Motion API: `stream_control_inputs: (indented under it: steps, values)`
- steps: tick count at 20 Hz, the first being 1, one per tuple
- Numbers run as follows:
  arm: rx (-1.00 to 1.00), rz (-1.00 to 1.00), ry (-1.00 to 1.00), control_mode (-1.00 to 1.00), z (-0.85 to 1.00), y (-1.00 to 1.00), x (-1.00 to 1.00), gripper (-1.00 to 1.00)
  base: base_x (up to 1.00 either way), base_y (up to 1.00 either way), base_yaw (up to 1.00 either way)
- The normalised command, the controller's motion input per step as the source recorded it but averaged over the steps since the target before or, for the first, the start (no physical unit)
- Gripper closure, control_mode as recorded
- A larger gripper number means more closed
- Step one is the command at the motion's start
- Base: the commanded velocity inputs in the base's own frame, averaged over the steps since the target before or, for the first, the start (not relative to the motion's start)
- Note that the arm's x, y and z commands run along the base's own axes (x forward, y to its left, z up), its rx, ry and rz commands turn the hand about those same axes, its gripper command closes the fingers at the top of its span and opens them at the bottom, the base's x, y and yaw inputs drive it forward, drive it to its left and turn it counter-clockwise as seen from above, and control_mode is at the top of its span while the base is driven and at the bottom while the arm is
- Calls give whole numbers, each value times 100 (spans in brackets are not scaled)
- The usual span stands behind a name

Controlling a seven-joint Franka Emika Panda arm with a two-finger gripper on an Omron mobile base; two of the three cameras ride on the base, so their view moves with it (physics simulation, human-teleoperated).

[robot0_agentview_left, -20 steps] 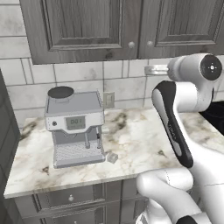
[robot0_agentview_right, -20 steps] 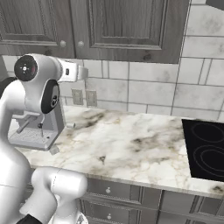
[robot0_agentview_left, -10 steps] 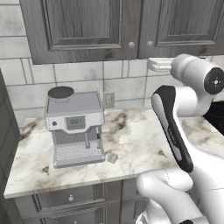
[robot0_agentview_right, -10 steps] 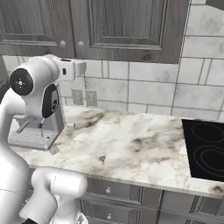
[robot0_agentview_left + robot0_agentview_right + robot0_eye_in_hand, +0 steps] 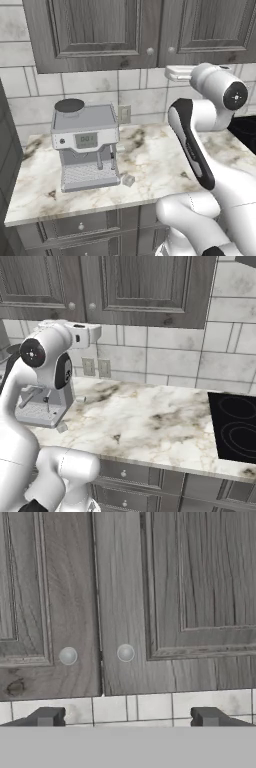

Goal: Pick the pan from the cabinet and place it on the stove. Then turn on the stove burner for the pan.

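The task is barely begun: both doors of the cabinet (image 5: 125, 587) are shut, so the pan is presumably inside, unseen. The gripper (image 5: 127, 718) faces the two knobs (image 5: 125, 653) with jaws spread wide and empty. The stove (image 5: 235, 426) lies bare, off to the right.

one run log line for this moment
phase: reaching cabinet | doors: shut | gripper: open, empty, facing knobs | stove: bare
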Motion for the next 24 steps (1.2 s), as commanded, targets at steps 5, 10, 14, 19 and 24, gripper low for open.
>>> stream_control_inputs:
  steps: [5, 10, 14, 19, 24]
  values:
    - [0, 0, -11, -100, 1, 0, 23, -100, 0, 0, 0]
    - [-1, 0, -6, -100, 19, 0, 20, -100, 0, 0, 0]
    - [-4, 0, 0, -100, 29, 0, 18, -100, 0, 0, 0]
    - [-2, 0, -1, -100, 2, 0, 9, -100, 0, 0, 0]
    - [0, 1, -2, -100, -3, -1, 15, -100, 0, 0, 0]
